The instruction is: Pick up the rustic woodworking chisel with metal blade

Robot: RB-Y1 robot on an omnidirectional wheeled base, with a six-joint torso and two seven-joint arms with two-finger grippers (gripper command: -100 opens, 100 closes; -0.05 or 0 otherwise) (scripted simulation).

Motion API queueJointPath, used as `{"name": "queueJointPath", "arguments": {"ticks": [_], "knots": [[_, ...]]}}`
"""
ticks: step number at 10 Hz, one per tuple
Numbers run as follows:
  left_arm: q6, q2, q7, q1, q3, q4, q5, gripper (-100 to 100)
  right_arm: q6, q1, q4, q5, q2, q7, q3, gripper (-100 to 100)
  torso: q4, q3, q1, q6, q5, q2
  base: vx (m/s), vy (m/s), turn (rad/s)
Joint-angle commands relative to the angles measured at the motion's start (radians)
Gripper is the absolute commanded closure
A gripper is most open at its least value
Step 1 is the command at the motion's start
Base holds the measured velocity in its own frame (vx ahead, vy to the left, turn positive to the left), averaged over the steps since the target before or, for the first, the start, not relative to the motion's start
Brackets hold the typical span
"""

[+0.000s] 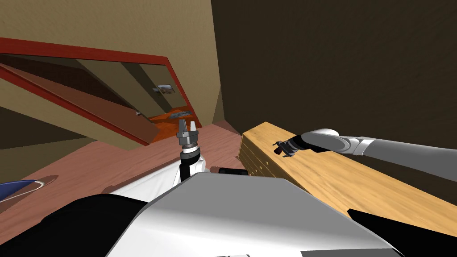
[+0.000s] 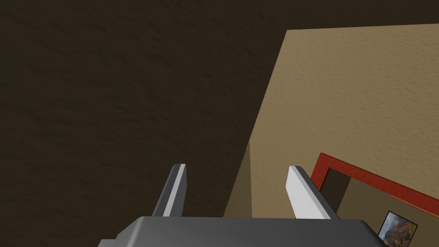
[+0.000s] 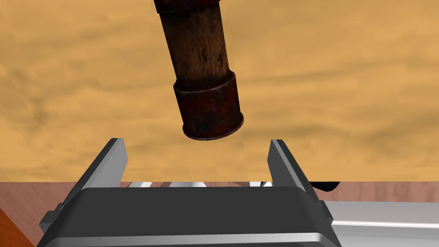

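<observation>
The chisel's dark brown wooden handle (image 3: 198, 47), ending in a dark, worn ferrule (image 3: 208, 109), lies on the light wooden cabinet top (image 3: 343, 85). Its blade is out of frame. My right gripper (image 3: 198, 150) is open just short of the ferrule's end, which sits centred ahead of the gap between the fingers without touching them. From the head view, the right arm reaches across the cabinet top (image 1: 339, 178) with its gripper (image 1: 281, 149) low over the wood. My left gripper (image 1: 187, 127) is raised in front of my chest, open and holding nothing (image 2: 238, 180).
The cabinet has drawer fronts (image 1: 254, 163) facing me and stands against a dark wall (image 1: 334, 67). A red-framed doorway with an open brown door (image 1: 134, 122) is at the left. A blue object (image 1: 18, 187) lies on the reddish floor at far left.
</observation>
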State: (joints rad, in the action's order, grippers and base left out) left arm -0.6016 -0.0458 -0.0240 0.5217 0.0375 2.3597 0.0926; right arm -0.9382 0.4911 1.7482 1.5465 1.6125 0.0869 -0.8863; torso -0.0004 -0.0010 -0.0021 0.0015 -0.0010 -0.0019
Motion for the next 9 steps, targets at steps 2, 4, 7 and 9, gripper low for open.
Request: {"name": "queueJointPath", "arguments": {"ticks": [2, 4, 7, 9], "knots": [[0.000, 0.000, 0.000, 0.000, 0.000, 0.000, 0.000, 0, -0.007, 0.020, -0.016, 0.069, 0.024, 0.009, -0.042, -100, 0.000, 0.000, 0.000, 0.001, 0.000, 0.000, 0.006, -0.027, 0.114], [0.000, 0.000, 0.000, 0.000, 0.000, 0.000, 0.000, 0, -0.011, 0.030, -0.023, 0.106, 0.037, 0.013, -0.067, -100, 0.000, 0.000, -0.001, 0.000, 0.000, 0.000, 0.013, -0.041, 0.172], [0.000, 0.000, 0.000, 0.000, 0.000, 0.000, 0.000, 0, -0.018, 0.051, -0.039, 0.189, 0.065, 0.021, -0.123, -100, 0.000, 0.000, -0.001, 0.000, 0.000, -0.001, 0.017, -0.040, 0.170], [0.000, 0.000, 0.000, 0.000, 0.000, 0.000, 0.000, 0, -0.020, 0.059, -0.044, 0.225, 0.075, 0.024, -0.148, -100, 0.000, -0.001, -0.002, 0.001, 0.000, -0.001, 0.026, -0.060, 0.095]]}}
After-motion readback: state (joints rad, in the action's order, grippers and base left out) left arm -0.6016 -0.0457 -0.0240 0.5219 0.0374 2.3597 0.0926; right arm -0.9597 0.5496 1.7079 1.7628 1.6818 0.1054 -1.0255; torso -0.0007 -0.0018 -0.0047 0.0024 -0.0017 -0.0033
